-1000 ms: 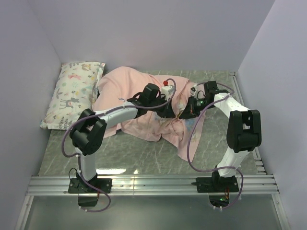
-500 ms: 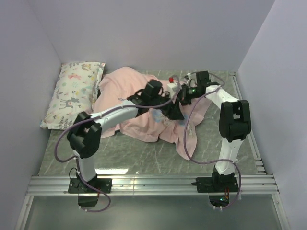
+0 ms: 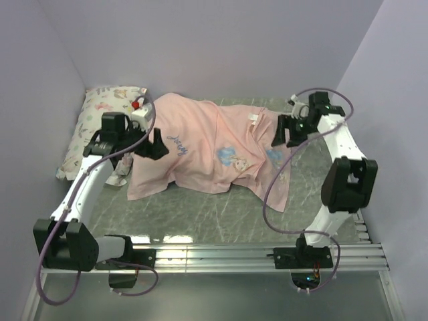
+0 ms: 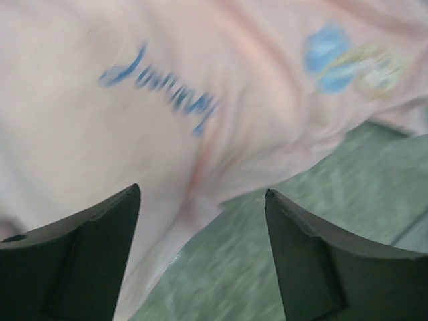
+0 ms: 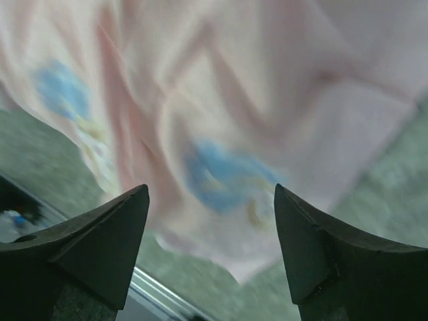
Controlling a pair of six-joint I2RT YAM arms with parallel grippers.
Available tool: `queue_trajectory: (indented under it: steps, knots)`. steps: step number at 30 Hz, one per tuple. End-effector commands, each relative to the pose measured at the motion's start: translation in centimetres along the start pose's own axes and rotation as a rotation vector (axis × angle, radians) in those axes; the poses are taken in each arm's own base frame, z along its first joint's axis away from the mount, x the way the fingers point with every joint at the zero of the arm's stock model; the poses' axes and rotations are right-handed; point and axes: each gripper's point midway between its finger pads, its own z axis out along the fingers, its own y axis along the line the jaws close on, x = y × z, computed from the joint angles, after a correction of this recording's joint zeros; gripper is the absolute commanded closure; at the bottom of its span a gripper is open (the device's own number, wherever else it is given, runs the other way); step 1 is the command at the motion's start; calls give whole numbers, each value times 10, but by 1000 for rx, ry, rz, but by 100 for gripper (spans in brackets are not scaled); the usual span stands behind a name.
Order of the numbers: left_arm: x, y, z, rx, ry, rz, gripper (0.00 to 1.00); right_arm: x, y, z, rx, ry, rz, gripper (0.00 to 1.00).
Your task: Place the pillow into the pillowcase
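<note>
The pale pink pillowcase point(image 3: 200, 144) lies spread wide across the table, bulging at its left half, with blue lettering and small blue prints on top. The pillow itself does not show. My left gripper point(image 3: 155, 144) hovers at the case's left end, open with nothing between its fingers; its wrist view shows the pink pillowcase point(image 4: 134, 134) and green table beyond the left gripper point(image 4: 202, 194). My right gripper point(image 3: 279, 130) stands open over the case's right end. In the right wrist view the pillowcase point(image 5: 267, 100) hangs blurred past the empty right gripper point(image 5: 211, 190).
A smaller white pillow with animal-and-flower print point(image 3: 97, 130) lies against the left wall, just behind the left arm. Lilac walls close in the green marbled table point(image 3: 200, 217) on three sides. An aluminium rail point(image 3: 214, 255) runs along the near edge.
Both grippers were shut on the bunched pink fabric at the middle; they have opened, let go and swung apart to the left and right. The case now lies stretched out wide.
</note>
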Motion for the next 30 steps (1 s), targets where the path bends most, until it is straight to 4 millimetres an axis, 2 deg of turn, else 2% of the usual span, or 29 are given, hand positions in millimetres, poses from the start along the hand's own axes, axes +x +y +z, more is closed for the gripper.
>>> queue_trajectory:
  steps: [1,2,3,4,5,7,9,10,12,14,16,17,20,24,25,27,28,29,30]
  knots:
    - [72,35,-26,-132,208,94,18,62,-23,-54,168,115,-195,18]
    - [92,51,-33,-171,259,121,18,75,-27,-59,204,134,-222,17]
    - [103,56,-38,-184,286,121,18,87,-24,-62,214,149,-246,17]
    - [112,62,-44,-199,306,113,17,110,-19,-64,216,176,-284,17]
    - [125,72,-51,-225,335,115,16,121,-24,-65,264,200,-309,17]
    - [138,80,-55,-242,374,108,16,150,-17,-54,283,226,-377,16]
    - [149,90,-60,-247,386,76,16,160,-18,-51,351,207,-435,16]
    - [157,95,-62,-248,403,54,16,171,-12,-35,347,210,-483,4]
    - [164,98,-63,-240,421,37,16,171,-14,-29,415,179,-551,2]
    - [173,101,-62,-228,442,20,16,174,-8,-12,412,161,-611,2]
    - [176,105,-61,-222,452,16,16,172,-15,-3,468,168,-620,2]
    - [176,107,-61,-223,450,16,16,173,-12,3,463,175,-637,2]
    - [176,113,-60,-224,448,6,16,175,-20,20,500,185,-683,1]
    - [181,112,-58,-180,461,-1,16,197,-30,45,470,300,-697,2]
    - [186,111,-57,-165,473,7,15,203,-34,49,460,326,-710,4]
    - [189,109,-55,-149,468,19,14,215,-37,55,436,376,-726,16]
    - [193,110,-55,-146,467,44,1,218,-40,57,428,389,-748,23]
    - [196,112,-54,-154,470,59,1,219,-41,57,426,394,-755,42]
    - [199,113,-53,-156,468,67,1,218,-41,57,429,394,-759,52]
